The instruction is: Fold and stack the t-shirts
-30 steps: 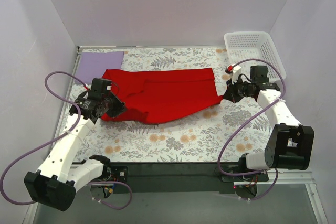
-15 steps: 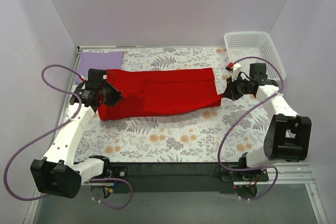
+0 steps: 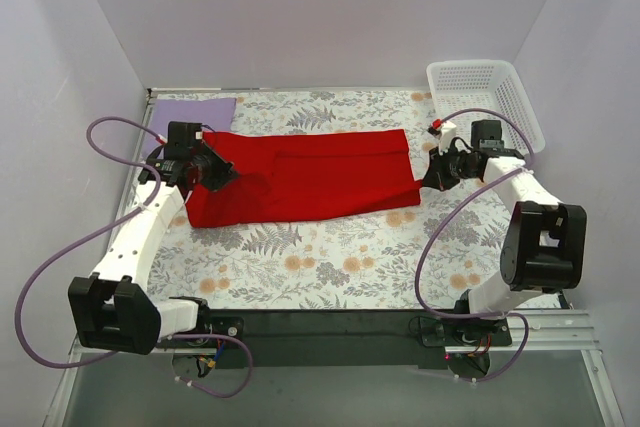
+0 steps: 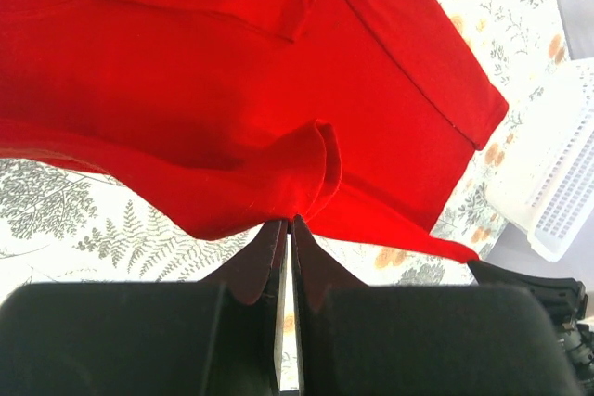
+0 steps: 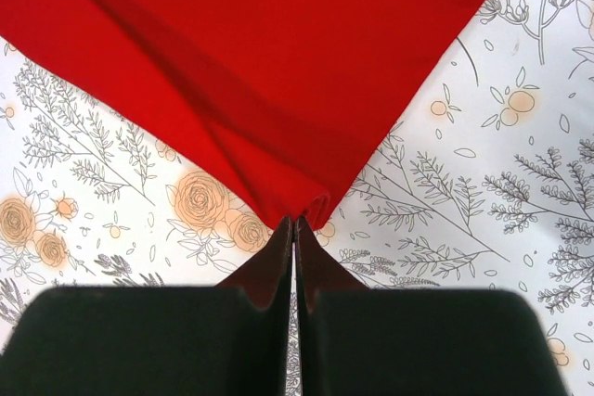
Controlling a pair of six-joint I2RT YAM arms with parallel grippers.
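A red t-shirt (image 3: 300,175) lies spread lengthwise across the floral table, partly folded over itself. My left gripper (image 3: 216,175) is shut on the shirt's left end; in the left wrist view (image 4: 290,220) the jaws pinch a bunched fold of red cloth (image 4: 232,90). My right gripper (image 3: 430,179) is shut on the shirt's right corner; in the right wrist view (image 5: 294,220) the jaws pinch the tip of the red cloth (image 5: 251,62). A folded lilac t-shirt (image 3: 188,119) lies flat at the back left corner.
A white plastic basket (image 3: 484,97) stands at the back right corner and shows in the left wrist view (image 4: 557,183). The floral table cloth (image 3: 330,257) lies bare in front of the shirt. Grey walls close in the left, back and right.
My left gripper moved a little away from me, carrying the shirt's left end toward the back. The sagging front edge of the red shirt has straightened into a flatter band.
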